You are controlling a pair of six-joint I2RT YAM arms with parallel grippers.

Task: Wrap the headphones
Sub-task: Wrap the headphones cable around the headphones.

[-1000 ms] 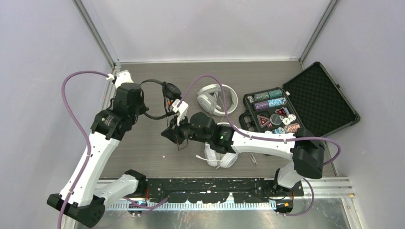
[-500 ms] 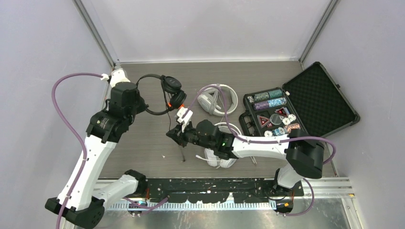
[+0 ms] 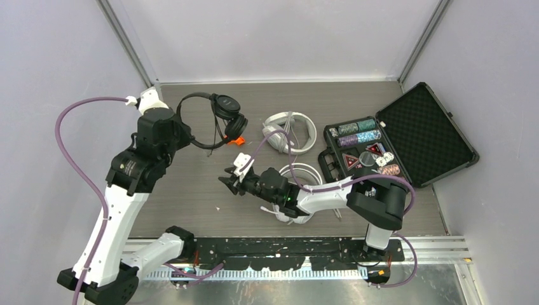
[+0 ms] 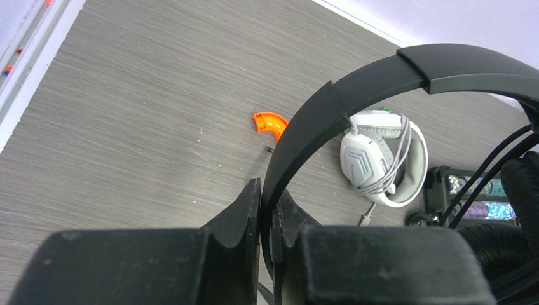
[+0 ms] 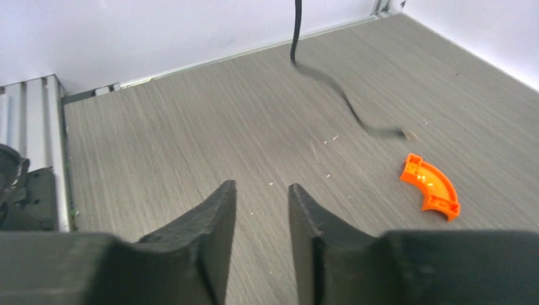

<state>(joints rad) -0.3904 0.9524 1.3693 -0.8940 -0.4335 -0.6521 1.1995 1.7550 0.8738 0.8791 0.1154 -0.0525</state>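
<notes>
Table (image 3: pixel 184 203): open black chip case (image 3: pixel 426 124) at the right side, not part of the job.

White headset (image 3: pixel 290 132), far centre: cord looks gathered around the cup and band; judged wrapped.

Second white headset (image 3: pixel 299 190), near centre: partly hidden under the right arm, cord state cannot be told.

Black headphones (image 3: pixel 219 114), lifted off the table at far left. Left gripper (image 4: pixel 267 210) is clamped on the headband. The black cord (image 5: pixel 330 86) hangs loose, so it is not wrapped.

Right gripper (image 5: pixel 262 213): jaws parted, nothing between them, well above bare table near the cord end.

Orange curved piece (image 5: pixel 431 185) lies close by, a possible snag.

Remaining: wind the black cord.
</notes>
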